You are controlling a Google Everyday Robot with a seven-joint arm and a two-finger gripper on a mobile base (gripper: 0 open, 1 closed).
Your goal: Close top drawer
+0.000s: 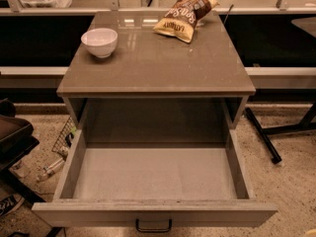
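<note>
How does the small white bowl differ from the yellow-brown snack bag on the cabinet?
The small white bowl is round and plain; the yellow-brown snack bag is flattish and printed. The bowl sits left, the bag back right. Both rest on the grey cabinet top. The gripper is out of view.

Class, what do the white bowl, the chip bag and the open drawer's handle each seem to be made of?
The bowl looks like glazed ceramic: white, smooth, thick-walled. The chip bag is likely plastic film: crinkled, printed, glossy. The handle on the top drawer seems dark metal: a thin bent loop. The gripper is out of view.
</note>
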